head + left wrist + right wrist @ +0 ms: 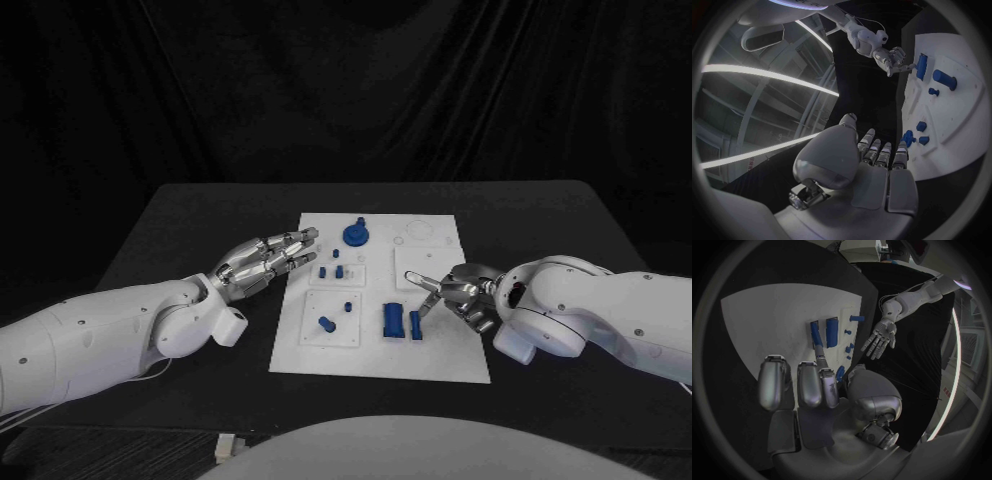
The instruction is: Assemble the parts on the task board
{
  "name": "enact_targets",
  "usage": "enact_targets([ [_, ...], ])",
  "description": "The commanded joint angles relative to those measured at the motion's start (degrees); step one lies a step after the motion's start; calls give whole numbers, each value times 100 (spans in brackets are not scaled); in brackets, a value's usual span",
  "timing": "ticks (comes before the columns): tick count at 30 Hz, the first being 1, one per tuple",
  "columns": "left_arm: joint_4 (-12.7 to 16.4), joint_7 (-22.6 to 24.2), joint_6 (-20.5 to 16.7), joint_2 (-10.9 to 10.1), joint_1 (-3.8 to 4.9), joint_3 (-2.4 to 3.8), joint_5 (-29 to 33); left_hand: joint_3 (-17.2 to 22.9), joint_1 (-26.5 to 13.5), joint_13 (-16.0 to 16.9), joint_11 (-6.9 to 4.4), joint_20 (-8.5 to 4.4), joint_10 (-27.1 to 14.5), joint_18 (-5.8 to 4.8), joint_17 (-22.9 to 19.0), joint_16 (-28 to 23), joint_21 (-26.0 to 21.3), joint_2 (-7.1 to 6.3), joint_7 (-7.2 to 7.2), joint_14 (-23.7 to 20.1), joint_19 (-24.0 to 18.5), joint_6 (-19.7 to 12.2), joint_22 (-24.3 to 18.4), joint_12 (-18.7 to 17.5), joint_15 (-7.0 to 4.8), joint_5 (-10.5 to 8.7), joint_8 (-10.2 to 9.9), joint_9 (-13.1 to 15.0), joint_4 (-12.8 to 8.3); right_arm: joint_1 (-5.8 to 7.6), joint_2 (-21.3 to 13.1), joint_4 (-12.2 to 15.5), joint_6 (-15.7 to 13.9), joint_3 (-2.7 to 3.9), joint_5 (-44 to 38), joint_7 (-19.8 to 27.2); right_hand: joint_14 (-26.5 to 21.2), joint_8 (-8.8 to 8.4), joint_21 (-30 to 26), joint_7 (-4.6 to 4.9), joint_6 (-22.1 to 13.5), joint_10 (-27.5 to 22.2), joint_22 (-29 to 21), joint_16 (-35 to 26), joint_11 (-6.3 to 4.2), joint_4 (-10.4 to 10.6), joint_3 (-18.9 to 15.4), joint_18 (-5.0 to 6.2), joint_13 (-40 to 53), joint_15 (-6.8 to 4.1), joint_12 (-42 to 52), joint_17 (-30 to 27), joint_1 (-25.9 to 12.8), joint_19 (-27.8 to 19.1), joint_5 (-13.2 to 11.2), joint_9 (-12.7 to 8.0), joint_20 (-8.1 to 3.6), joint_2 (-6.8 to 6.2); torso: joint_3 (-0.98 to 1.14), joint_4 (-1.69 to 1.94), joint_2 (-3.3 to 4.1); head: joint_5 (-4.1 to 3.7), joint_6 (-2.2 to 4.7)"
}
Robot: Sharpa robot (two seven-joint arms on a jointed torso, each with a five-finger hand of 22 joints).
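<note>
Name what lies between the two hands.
In the head view, the task board with its blue parts lies between the left hand and right hand.

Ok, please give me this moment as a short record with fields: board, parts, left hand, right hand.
board: white task board in the middle of the black table
parts: blue parts spread over the board
left hand: left hand at the board's left edge, fingers apart, holding nothing
right hand: right hand at the board's right edge, one finger on a slim blue part
</note>
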Motion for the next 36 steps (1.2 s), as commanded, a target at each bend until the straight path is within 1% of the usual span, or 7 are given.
enact_targets([
  [1, 9, 54, 65, 5, -12, 5, 11, 34, 65, 9, 26, 57, 4, 70, 3, 24, 8, 12, 32, 18, 0, 2, -2, 28, 13, 26, 24, 9, 10, -12, -12, 36, -166, 2, 7, 124, 199, -31, 23, -8, -39, 600, 1107, 27, -26, 0, -40, -5, 1509, -13, 20, -11, 60, 213, 37, -15, 3, 36, 1, -2, 0, 5, -1],
  [11, 3, 42, 67, 8, -15, 5, 11, 38, 67, 10, 34, 59, 9, 73, 4, 26, 9, 10, 39, 20, 1, 13, -2, 40, 12, 27, 31, 10, 8, -2, -12, 62, -293, 3, 7, 193, 201, -32, 27, -9, 3, 600, 1107, 33, -15, -5, -73, -6, 1509, -7, 20, -7, 198, 212, 130, -80, 0, 68, 1, -2, 1, -8, -1],
  [27, 13, 46, 66, -8, -17, 5, 11, 38, 67, 10, 34, 59, 9, 73, 4, 26, 9, 10, 39, 20, 1, 13, -2, 40, 12, 27, 31, 10, 8, -7, 194, -106, 94, 3, 6, -50, 195, -67, 16, 0, -29, 600, 1102, 23, -14, -15, -97, -3, 1509, -4, 20, -42, 320, 206, 179, -149, 2, 85, 1, 2, 0, 11, -1],
  [36, -5, 44, 77, 7, -18, 5, 11, 41, 68, 11, 43, 60, 12, 77, 4, 26, 8, 5, 47, 20, 1, 16, -2, 44, 10, 27, 36, 11, 7, -10, 193, -129, 155, 2, -21, -258, 181, -88, -16, 16, -39, 600, 1090, -1, 5, -22, -109, 3, 1509, 14, 20, -109, 453, 193, 278, -213, 14, 107, 1, 2, 3, -5, -1],
])
